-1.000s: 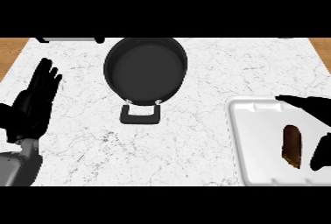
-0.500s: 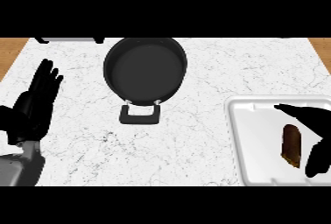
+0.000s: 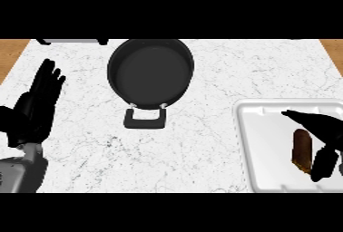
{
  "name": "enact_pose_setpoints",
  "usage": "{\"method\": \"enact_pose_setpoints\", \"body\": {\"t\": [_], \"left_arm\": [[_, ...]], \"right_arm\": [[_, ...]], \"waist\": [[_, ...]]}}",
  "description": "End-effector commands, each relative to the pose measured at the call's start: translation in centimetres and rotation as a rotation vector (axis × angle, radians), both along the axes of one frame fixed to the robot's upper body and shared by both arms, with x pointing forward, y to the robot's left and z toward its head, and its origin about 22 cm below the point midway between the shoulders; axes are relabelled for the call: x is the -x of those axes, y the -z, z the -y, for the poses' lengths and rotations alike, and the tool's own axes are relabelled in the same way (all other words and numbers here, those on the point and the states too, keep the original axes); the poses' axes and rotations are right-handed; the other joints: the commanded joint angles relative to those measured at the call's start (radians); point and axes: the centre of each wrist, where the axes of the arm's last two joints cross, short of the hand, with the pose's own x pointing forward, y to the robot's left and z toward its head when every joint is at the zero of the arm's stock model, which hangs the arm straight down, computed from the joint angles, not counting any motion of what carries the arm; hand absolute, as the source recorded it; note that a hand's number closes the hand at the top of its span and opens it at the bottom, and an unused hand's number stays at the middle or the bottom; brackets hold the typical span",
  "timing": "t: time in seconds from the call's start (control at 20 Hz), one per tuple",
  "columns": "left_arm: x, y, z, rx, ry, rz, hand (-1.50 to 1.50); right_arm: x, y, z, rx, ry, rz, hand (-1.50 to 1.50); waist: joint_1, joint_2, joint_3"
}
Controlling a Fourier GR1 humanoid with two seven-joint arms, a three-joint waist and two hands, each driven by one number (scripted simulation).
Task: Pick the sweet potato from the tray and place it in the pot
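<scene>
Sweet potato [image 3: 301, 147] is seen lying lengthwise in the white tray [image 3: 264, 136] at the counter's right, and it has not yet been lifted. Compared with a moment ago, the right hand [image 3: 326, 131] is found lower and closer over it: the fingers are now stretched out past the potato's far end, while the thumb is brought down along its right side, next to its near end. The hand is judged to be spread rather than closed, so the grasp is taken as being prepared, not made; whether the fingers already touch the skin cannot be told. The black pot [image 3: 150, 68] is set well apart, up and to the left on the marbled counter [image 3: 221, 77], with its handle [image 3: 145, 119] turned toward the robot. Nothing is seen lying between tray and pot, though the tray's raised rim must be cleared on the way out. The left hand [image 3: 33, 108] is held open at the left edge, fingers up, at rest
</scene>
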Motion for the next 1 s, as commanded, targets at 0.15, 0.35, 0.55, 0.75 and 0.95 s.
{"method": "enact_pose_setpoints", "body": {"t": [0.15,0.35,0.55,0.75,0.95], "left_arm": [[0.8,0.2,-0.4,-0.004,-0.017,0.002,0.0],[-0.2,-1.0,-1.3,-0.014,-0.011,-0.002,0.0],[-0.8,-0.1,0.4,0.005,-0.001,0.0,0.0],[0.5,0.0,-1.0,0.014,-0.001,-0.002,0.0],[0.8,0.7,-1.2,0.003,0.004,0.003,0.0]], "right_arm": [[0.2,1.9,0.2,0.044,0.025,-0.009,-1.5],[0.2,1.2,1.9,0.04,0.034,-0.016,-1.5],[1.6,4.6,0.9,0.049,-0.132,-0.053,1.5],[-0.2,5.2,1.4,0.062,-0.148,-0.008,1.5],[-0.1,5.5,-0.3,0.02,-0.141,-0.014,1.5]], "waist": [[0.0,0.0,0.0],[-0.002,-0.001,0.0],[-0.005,0.0,0.0],[0.004,0.001,0.0],[0.002,0.0,0.0]]}}
